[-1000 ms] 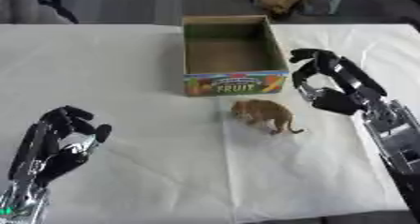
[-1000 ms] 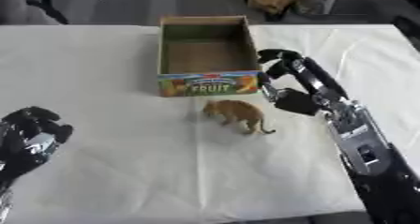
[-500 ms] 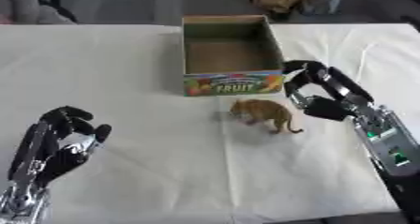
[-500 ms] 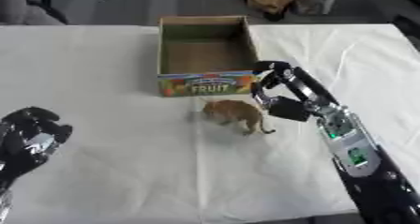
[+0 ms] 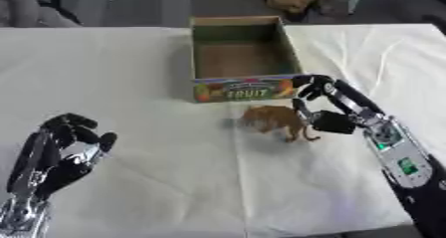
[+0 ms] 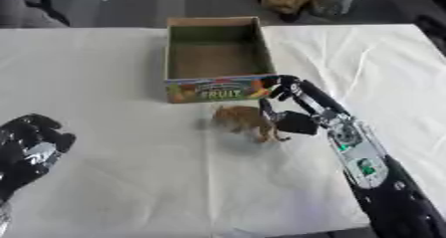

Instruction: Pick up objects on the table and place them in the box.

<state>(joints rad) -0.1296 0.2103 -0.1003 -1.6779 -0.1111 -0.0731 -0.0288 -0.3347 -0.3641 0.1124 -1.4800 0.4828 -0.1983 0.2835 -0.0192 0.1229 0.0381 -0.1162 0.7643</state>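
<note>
1. Left eye view has the right hand [image 5: 324, 107] coming in from the lower right and sitting right up against the toy animal [image 5: 275, 120], fingers curved next to its back end. It's touching or almost touching, can't tell if it's actually got hold of it.
2. That toy animal is a small orange-brown four-legged thing, standing upright on the worktop [image 5: 131, 72] just in front of the box [image 5: 242, 86], near the front wall with the fruit print.
3. Box is open on top and looks like bare cardboard inside.
4. Left hand [image 5: 61, 155] is down in the lower left corner, well apart from everything, fingers loosely curled and holding nothing.
5. Worktop's got a white cloth over it.
</note>
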